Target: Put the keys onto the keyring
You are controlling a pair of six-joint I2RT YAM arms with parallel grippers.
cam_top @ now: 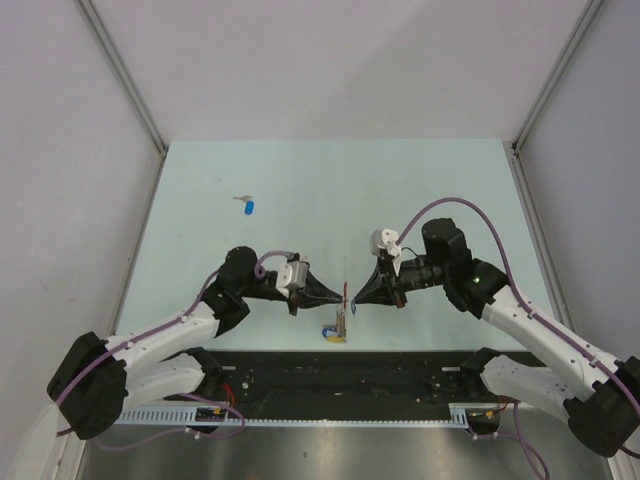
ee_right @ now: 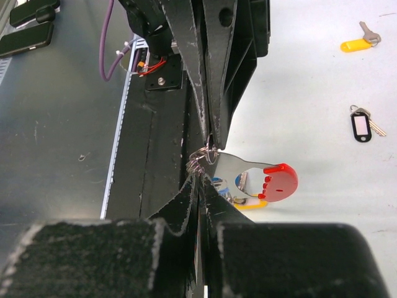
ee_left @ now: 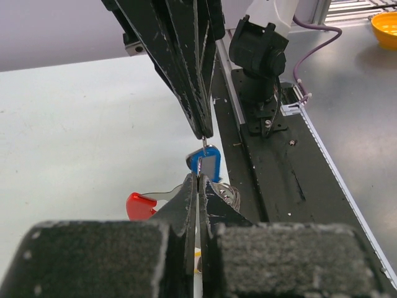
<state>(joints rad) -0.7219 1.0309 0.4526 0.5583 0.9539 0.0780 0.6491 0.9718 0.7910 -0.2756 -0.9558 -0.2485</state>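
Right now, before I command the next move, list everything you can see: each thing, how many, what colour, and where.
keyring: one, silver with red arc, held by the left gripper above the table's near centre
blue-tagged key: one, hanging from the right gripper
key cluster: one heap, yellow and blue, number unclear, hanging from the keyring
blue-headed key: one, far left of table
yellow-tagged key: one, on table, right wrist view only
black-rimmed oval tag: one, on table, same view
orange object: one, off the table, cut off
table: one, pale green
left gripper: black, shut
right gripper: black, shut
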